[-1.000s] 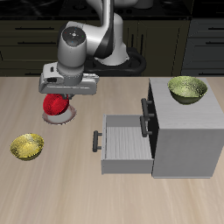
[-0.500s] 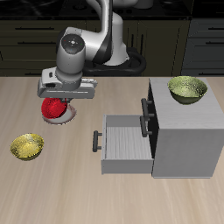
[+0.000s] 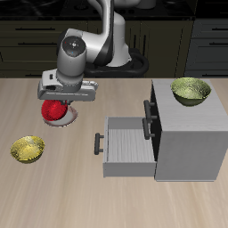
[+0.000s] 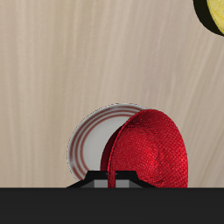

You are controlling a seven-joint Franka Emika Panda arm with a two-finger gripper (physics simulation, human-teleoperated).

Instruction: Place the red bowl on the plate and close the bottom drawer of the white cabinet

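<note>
A: Where's the red bowl (image 4: pixel 149 149) rn?

B: Right over the plate (image 4: pixel 87 140), tipped on edge, hanging from my gripper (image 3: pixel 61 100). Wrist cam shows both fingertips, one on each side of the bowl's wall, so jaws are pinched narrow on the rim. In the exterior cam the bowl sits just under the gripper, plate rim peeking out below it.

A: Touching the plate?

B: Can't tell. Looks close, maybe resting by its lower edge, but no clean gap or contact visible.

A: How's it handle?

B: My guess: light, rigid, glossy so prob slippery. A rim pinch is the only real hold on it, thin wall between the fingers. Tilted like that it could swing or slide when I let go, so I'd go low and release gently. Plate's small, about bowl width, so not much margin.

A: Drawer?

B: Bottom drawer (image 3: pixel 125 142) is pulled well out from the white cabinet (image 3: pixel 187 134), on the side facing the plate, handle (image 3: pixel 99 142) on its front. Not shut yet. I'd push flat on the front panel next to the handle, no grasp needed.

A: Other stuff?

B: Yellow-green bowl (image 3: pixel 191 90) on the cabinet top, another (image 3: pixel 28 149) on the table, apart from the plate, toward the front edge.
</note>
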